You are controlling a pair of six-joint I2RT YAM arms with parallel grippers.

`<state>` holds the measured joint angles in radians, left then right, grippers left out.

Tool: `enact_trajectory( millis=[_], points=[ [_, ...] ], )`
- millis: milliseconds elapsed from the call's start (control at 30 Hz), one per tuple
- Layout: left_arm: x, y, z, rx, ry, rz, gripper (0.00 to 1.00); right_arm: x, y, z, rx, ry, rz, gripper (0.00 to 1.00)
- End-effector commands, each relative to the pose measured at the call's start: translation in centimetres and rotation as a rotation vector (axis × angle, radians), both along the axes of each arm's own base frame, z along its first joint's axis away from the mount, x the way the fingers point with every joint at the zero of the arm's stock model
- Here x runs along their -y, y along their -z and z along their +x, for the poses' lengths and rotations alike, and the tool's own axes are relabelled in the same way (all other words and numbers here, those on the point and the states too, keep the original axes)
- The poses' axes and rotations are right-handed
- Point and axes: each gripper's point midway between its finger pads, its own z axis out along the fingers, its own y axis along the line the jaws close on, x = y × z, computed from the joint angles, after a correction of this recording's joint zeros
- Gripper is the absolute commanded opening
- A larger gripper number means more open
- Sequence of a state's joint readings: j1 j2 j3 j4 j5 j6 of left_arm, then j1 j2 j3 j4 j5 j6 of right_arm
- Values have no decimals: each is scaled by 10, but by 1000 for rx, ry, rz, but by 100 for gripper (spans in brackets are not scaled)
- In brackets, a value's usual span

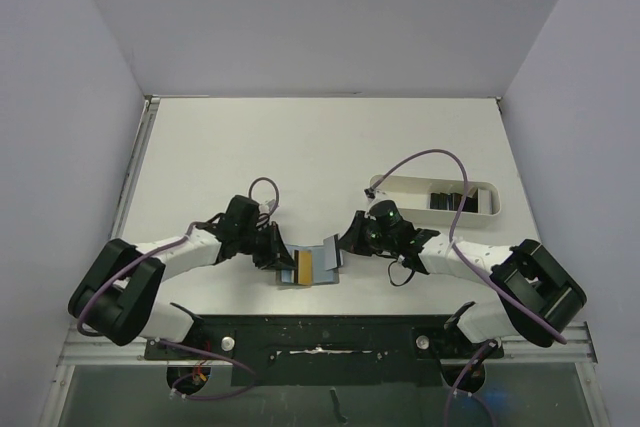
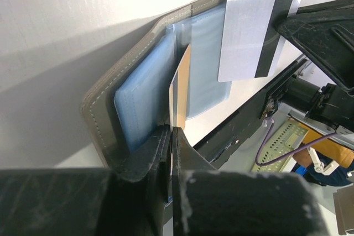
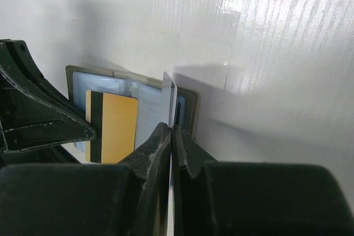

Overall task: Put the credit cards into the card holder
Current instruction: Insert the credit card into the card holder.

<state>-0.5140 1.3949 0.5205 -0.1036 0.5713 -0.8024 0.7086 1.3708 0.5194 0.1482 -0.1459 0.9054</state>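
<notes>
The card holder (image 1: 320,275) lies open on the table between my two grippers, its light blue pockets (image 2: 141,95) facing up. My left gripper (image 1: 283,260) is shut on a yellow credit card (image 1: 301,267) with a black stripe, held over the holder's left half; the card is edge-on in the left wrist view (image 2: 180,89). My right gripper (image 1: 347,244) is shut on a silver credit card (image 2: 251,26) with a black stripe, its edge standing at the holder's right half (image 3: 170,95). The yellow card (image 3: 113,128) shows flat in the right wrist view.
A white oblong tray (image 1: 400,185) stands at the right rear of the table, with several dark cards (image 1: 450,202) in it. The arms' base rail (image 1: 320,337) runs along the near edge. Purple cables loop over both arms.
</notes>
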Motion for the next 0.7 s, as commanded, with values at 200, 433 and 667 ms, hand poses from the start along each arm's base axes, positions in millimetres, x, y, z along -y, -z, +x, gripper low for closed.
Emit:
enact_trajectory(
  millis=[200, 433, 667],
  points=[
    [4, 3, 21, 54, -14, 15, 0, 11, 3, 1, 30, 17, -54, 0],
    [0, 7, 30, 66, -50, 64, 0, 14, 2, 0, 34, 22, -62, 0],
    [6, 8, 33, 80, -60, 32, 0, 17, 6, -2, 25, 32, -64, 0]
  ],
)
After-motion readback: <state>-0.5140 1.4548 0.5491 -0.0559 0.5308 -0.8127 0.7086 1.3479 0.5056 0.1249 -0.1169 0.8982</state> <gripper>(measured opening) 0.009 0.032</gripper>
